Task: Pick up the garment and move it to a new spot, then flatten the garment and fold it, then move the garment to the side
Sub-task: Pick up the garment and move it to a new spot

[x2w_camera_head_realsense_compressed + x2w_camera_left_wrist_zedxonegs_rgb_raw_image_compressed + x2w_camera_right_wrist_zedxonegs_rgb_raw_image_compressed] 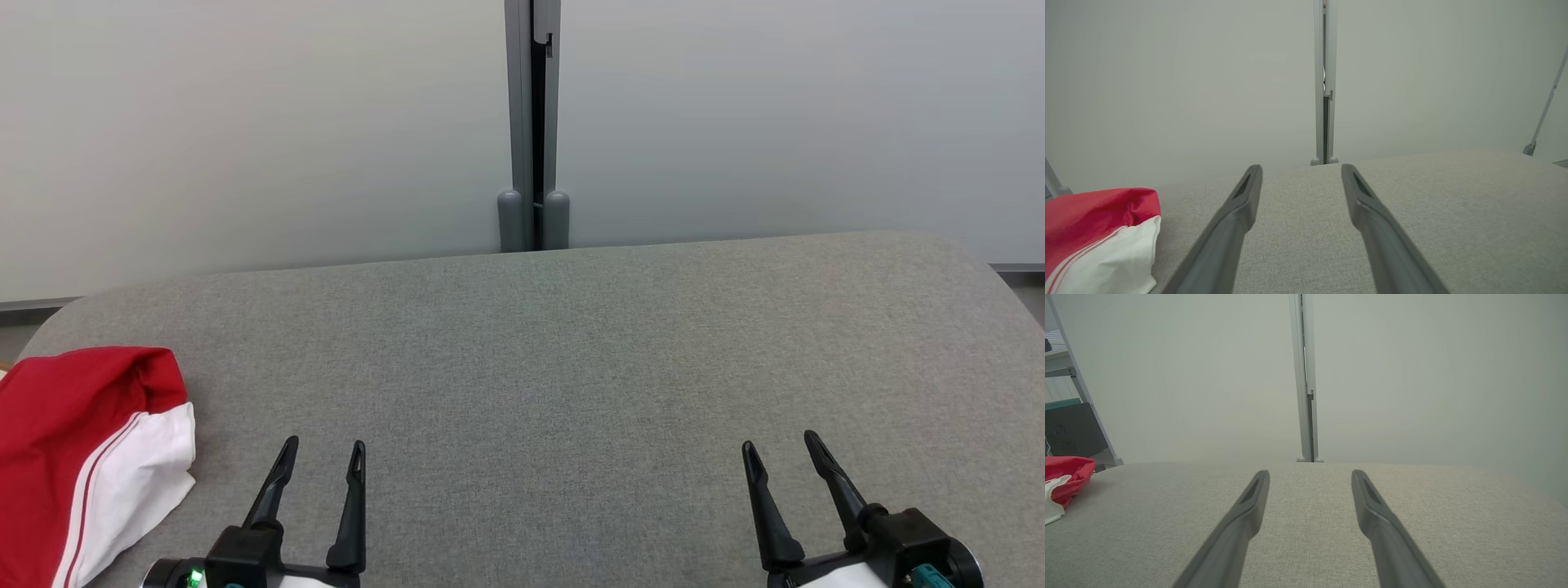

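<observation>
A red and white garment (pixel 82 449) lies in a loose heap at the left edge of the grey fabric table (pixel 555 359). It appears again low at the left of the left wrist view (pixel 1102 232) and at the far left of the right wrist view (pixel 1063 482). My left gripper (pixel 323 453) hovers open near the front edge, just right of the garment and apart from it. My right gripper (pixel 780 447) stands open at the front right, far from the garment. Nothing sits between either pair of fingers.
A pale partition wall with a grey vertical post (pixel 532 122) runs behind the table's far edge. A dark shelf unit (pixel 1069 428) stands beyond the table's left end. A thin metal leg (pixel 1543 110) leans at the far right.
</observation>
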Controlling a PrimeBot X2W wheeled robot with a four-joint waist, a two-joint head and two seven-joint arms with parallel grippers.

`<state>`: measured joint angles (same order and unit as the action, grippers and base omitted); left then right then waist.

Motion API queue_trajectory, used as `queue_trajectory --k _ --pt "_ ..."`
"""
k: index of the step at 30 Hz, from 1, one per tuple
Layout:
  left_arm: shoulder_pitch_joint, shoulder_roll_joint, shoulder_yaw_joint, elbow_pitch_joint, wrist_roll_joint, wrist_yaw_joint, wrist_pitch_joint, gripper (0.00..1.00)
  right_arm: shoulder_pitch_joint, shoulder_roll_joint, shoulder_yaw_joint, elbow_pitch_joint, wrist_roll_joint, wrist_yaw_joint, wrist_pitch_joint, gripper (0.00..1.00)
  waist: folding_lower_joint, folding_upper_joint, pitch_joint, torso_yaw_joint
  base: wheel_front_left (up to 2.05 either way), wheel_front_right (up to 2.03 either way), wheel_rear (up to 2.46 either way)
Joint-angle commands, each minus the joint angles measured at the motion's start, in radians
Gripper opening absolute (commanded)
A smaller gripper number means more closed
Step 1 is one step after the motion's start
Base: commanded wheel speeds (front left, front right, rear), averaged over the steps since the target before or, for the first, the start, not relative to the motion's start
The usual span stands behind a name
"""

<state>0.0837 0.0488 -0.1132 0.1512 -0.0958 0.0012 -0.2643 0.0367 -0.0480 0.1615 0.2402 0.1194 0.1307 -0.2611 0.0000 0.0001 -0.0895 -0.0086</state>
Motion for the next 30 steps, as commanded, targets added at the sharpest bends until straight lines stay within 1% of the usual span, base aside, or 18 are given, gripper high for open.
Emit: queue_trajectory --k 1,10,15,21,25,30 --pt "0.005 0.004 0.001 -0.001 0.002 0.004 0.000 1.00 0.006 -0.004 -0.001 0.000 -0.006 0.000 -0.006 1.00 0.0000 -0.0001 0.000 0.000 0.00 0.00 0.00" --pt "0.005 0.003 -0.003 0.004 0.001 -0.002 0.000 1.00 0.008 -0.004 -0.002 -0.003 -0.005 0.000 -0.006 1.00 0.0000 -0.0001 0.002 0.004 0.00 0.00 0.00" --pt "0.006 0.004 -0.005 0.008 -0.008 0.006 0.000 1.00 0.017 -0.003 0.003 -0.007 -0.005 0.000 -0.006 1.00 0.0000 -0.0001 0.004 0.040 0.00 0.00 0.00" --pt "0.008 0.004 -0.006 0.013 -0.029 0.010 0.000 1.00 0.026 -0.003 0.024 -0.012 0.008 0.000 -0.006 1.00 0.0000 -0.0001 0.007 0.135 0.00 0.00 0.00" --pt "0.004 0.004 0.002 0.006 -0.033 0.003 0.000 1.00 0.038 -0.003 0.036 -0.015 0.015 0.000 -0.006 1.00 0.0000 -0.0001 0.004 0.221 0.00 0.00 0.00" --pt "0.011 0.003 0.018 0.001 -0.014 -0.008 0.000 1.00 0.041 -0.003 0.047 -0.017 0.019 0.000 -0.006 1.00 0.0000 -0.0001 0.000 0.338 0.00 0.00 0.00"
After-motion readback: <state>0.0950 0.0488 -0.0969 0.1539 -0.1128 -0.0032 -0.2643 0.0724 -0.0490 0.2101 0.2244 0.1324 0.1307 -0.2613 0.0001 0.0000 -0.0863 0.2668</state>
